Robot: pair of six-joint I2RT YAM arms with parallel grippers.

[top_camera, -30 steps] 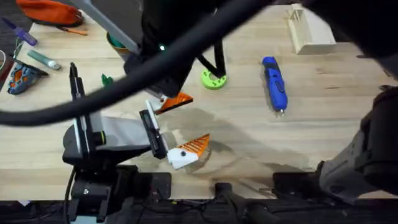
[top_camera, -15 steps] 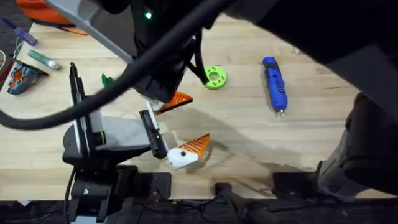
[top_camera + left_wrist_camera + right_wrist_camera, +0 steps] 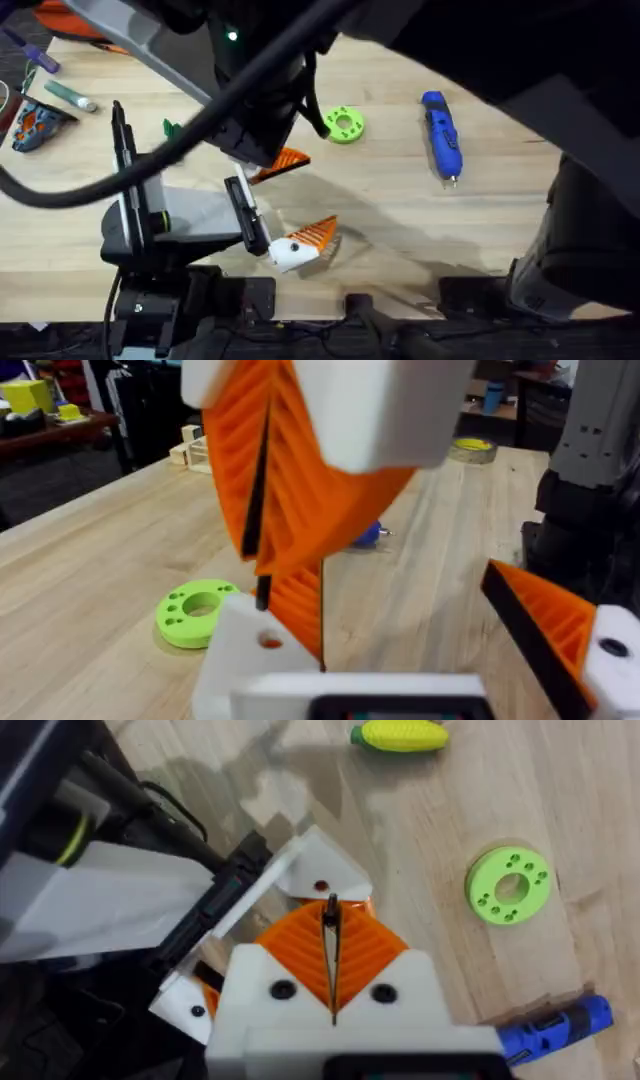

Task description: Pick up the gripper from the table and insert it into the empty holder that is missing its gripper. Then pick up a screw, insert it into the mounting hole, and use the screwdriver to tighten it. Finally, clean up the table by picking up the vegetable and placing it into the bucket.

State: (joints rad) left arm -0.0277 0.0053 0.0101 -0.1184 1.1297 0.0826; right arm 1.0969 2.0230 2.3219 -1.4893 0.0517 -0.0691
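Materials / finish check

counter (image 3: 400,215): pale wood, visible grain, matt. holder (image 3: 315,875): white matt plastic. Fingers (image 3: 330,955): orange ribbed plastic pads on white plastic. Green disc (image 3: 508,885): bright matt plastic. screwdriver (image 3: 441,135): blue smooth plastic, slightly glossy, thin silvery metal tip.

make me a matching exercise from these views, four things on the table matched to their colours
Things:
1. screwdriver
2. round disc with holes
3. toy corn
4. ribbed gripper finger beside the holder

Colours:
a. yellow
b. orange
c. blue
d. bright green

Pairs: 1-c, 2-d, 3-a, 4-b
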